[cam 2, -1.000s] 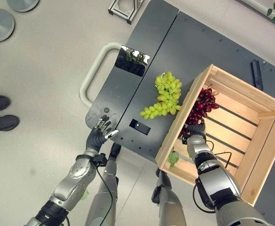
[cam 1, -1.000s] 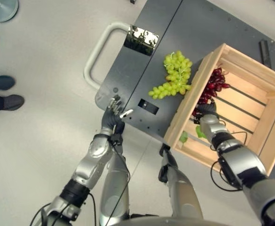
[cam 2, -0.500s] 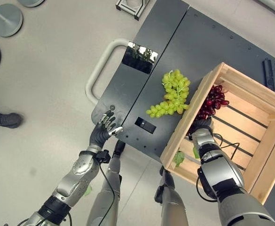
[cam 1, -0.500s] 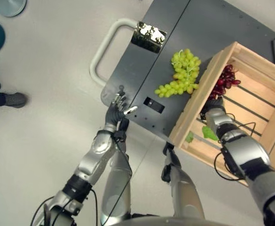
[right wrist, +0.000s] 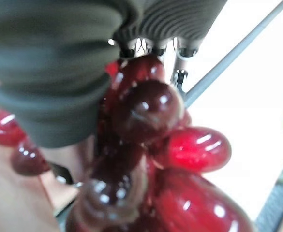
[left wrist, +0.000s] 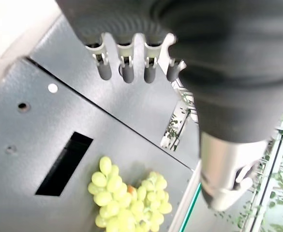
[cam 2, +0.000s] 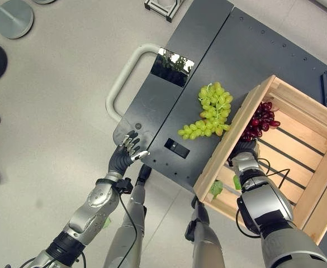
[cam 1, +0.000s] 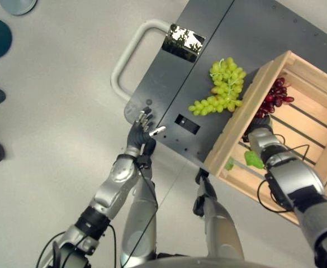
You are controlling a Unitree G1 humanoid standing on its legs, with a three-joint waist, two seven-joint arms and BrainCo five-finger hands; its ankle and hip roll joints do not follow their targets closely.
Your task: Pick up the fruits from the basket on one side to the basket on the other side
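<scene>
Crate wall (cam 2: 230,146) stands between red grapes (cam 2: 259,119) and green grapes (cam 2: 211,113); table beyond seems open.

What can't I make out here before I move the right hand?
- Right hand fingers: hidden among the red grapes in both eye views; grip unclear.
- Right wrist view: blurred grapes crowd the lens.
- Wooden crate: far side cut off by the frame edge.
- Green item inside the crate: part-hidden by the arm.

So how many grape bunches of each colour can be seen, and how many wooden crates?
Green grape bunch, lying on the dark cart top: 1
Red grape bunch, inside the crate at the right hand: 1
Light slatted wooden crate: 1
Total: 3 things, 2 of them grape bunches.
</scene>
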